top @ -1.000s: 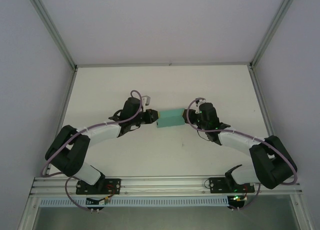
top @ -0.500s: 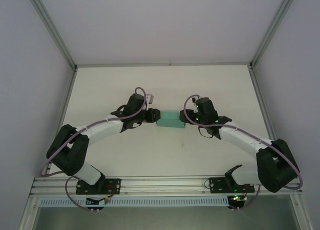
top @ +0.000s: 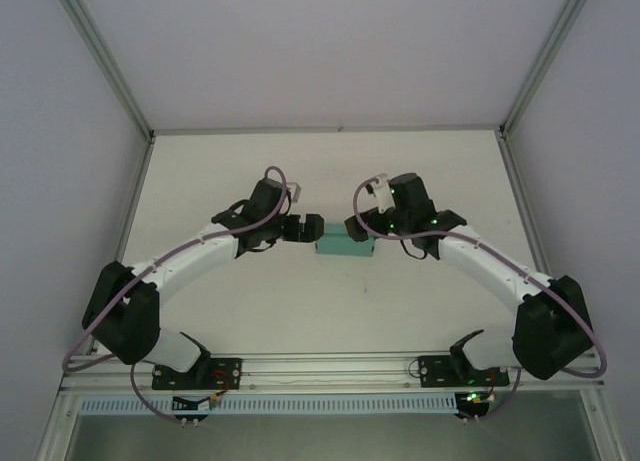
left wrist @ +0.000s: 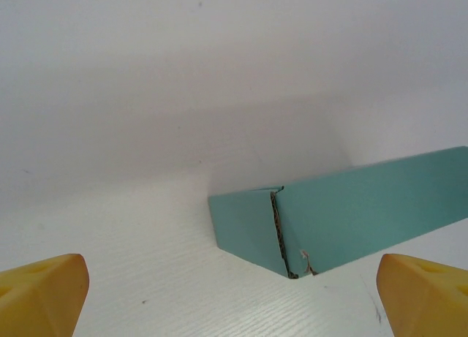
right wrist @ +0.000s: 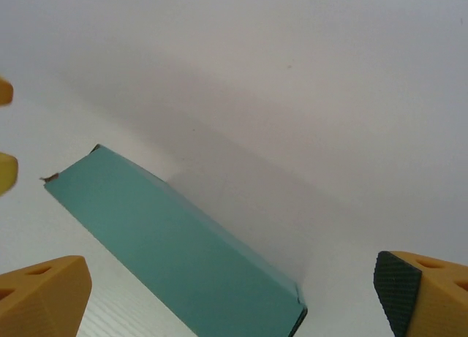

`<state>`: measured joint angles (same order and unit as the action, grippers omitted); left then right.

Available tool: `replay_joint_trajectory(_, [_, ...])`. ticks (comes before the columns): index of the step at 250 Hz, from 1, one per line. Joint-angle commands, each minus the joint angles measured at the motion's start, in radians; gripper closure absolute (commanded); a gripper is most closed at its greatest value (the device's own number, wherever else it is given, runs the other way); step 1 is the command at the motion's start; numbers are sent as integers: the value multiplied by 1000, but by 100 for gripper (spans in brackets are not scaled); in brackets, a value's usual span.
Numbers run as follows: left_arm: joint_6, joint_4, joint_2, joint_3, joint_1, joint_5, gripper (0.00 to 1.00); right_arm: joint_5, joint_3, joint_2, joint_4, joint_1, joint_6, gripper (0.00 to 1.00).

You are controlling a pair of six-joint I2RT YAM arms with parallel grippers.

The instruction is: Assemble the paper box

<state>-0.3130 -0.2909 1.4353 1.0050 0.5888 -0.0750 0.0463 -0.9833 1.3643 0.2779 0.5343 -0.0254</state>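
Release! Both let go: left hand (top: 310, 227) spread wide, right hand (top: 358, 224) spread wide too. A second ago each was pinching one end of teal-green thin-card paper box (top: 340, 247). Box now lies flat and free on white worktop (top: 330, 171), between hands. Left wrist view: box (left wrist: 344, 213) end closed, seam slightly ragged. Right wrist view: box (right wrist: 175, 256) top face unbroken. Judgement: assembly looks complete, set-down done, only retreat left.
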Motion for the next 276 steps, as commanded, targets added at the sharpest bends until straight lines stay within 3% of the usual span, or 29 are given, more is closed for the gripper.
replay_joint_trajectory(1, [10,-34,-23,0,5,52,0,33,-65,37,49,3,-215,0])
replay_joint_trajectory(51, [-13,-11,-24,-21,-4,32,0,242,-112,113,207,5,-551,0])
replay_joint_trajectory(115, [-27,1,16,-8,-11,19,0,151,-159,229,241,12,-640,2])
replay_joint_trajectory(177, [-36,-7,-10,-34,-16,58,0,47,-224,348,261,33,-632,27])
replay_joint_trajectory(210, [-40,-31,-73,-72,-21,113,0,-68,-216,369,213,60,-599,39])
replay_joint_trajectory(228, [-41,-51,-111,-96,-23,153,0,-195,-184,364,115,83,-549,46])
replay_joint_trajectory(276, [-74,-108,-207,-151,-32,281,0,-578,-129,356,-41,185,-417,47])
